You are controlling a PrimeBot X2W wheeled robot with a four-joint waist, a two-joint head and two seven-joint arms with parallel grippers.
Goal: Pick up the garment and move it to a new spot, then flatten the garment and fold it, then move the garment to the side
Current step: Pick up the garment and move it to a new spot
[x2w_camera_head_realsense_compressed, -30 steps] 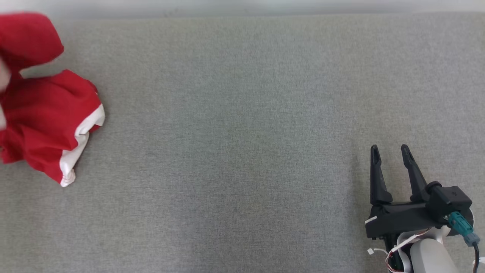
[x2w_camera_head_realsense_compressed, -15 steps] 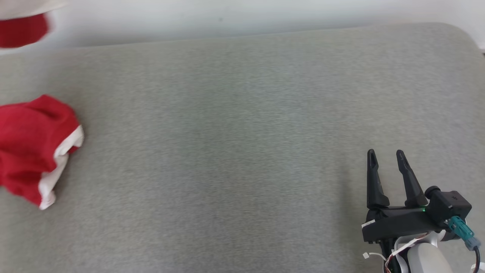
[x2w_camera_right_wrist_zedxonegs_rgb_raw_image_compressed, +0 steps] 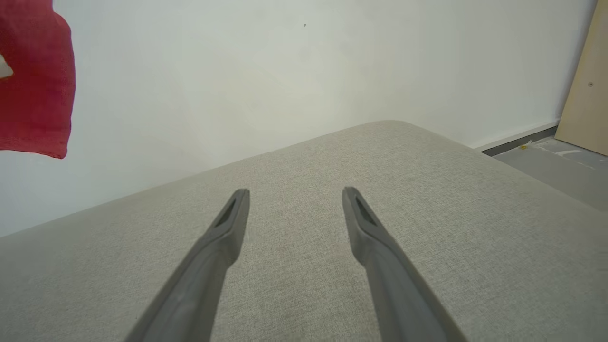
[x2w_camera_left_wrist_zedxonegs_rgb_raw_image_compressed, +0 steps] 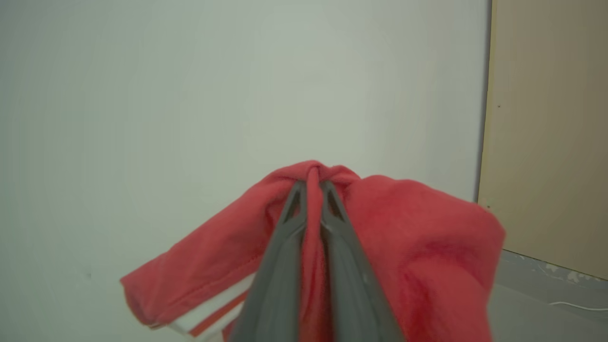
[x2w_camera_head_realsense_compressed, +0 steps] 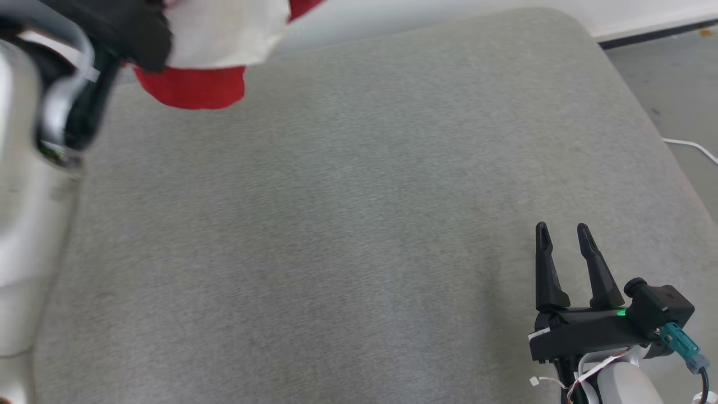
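Observation:
The garment (x2w_camera_head_realsense_compressed: pixel 193 87) is red cloth with white bands, hanging in the air at the head view's top left, off the grey cushion (x2w_camera_head_realsense_compressed: pixel 359 224). In the left wrist view my left gripper (x2w_camera_left_wrist_zedxonegs_rgb_raw_image_compressed: pixel 311 187) is shut on a pinched fold of the garment (x2w_camera_left_wrist_zedxonegs_rgb_raw_image_compressed: pixel 418 242), which drapes over both fingers. In the right wrist view a red corner of the garment (x2w_camera_right_wrist_zedxonegs_rgb_raw_image_compressed: pixel 35 80) hangs at the upper left. My right gripper (x2w_camera_head_realsense_compressed: pixel 560 234) stands open over the cushion's near right part, nothing between its fingers (x2w_camera_right_wrist_zedxonegs_rgb_raw_image_compressed: pixel 228 223).
The cushion's rounded far right corner (x2w_camera_head_realsense_compressed: pixel 566 33) borders grey floor (x2w_camera_head_realsense_compressed: pixel 673 84) with a white cable (x2w_camera_head_realsense_compressed: pixel 693 147). A white wall (x2w_camera_right_wrist_zedxonegs_rgb_raw_image_compressed: pixel 285 71) stands behind, a tan panel (x2w_camera_left_wrist_zedxonegs_rgb_raw_image_compressed: pixel 546 133) at its right. My pale left forearm (x2w_camera_head_realsense_compressed: pixel 28 224) crosses the head view's left side.
The head camera has swung right and up. The garment has left the cushion and now hangs high from my left gripper. The right gripper stays open but has moved a short way.

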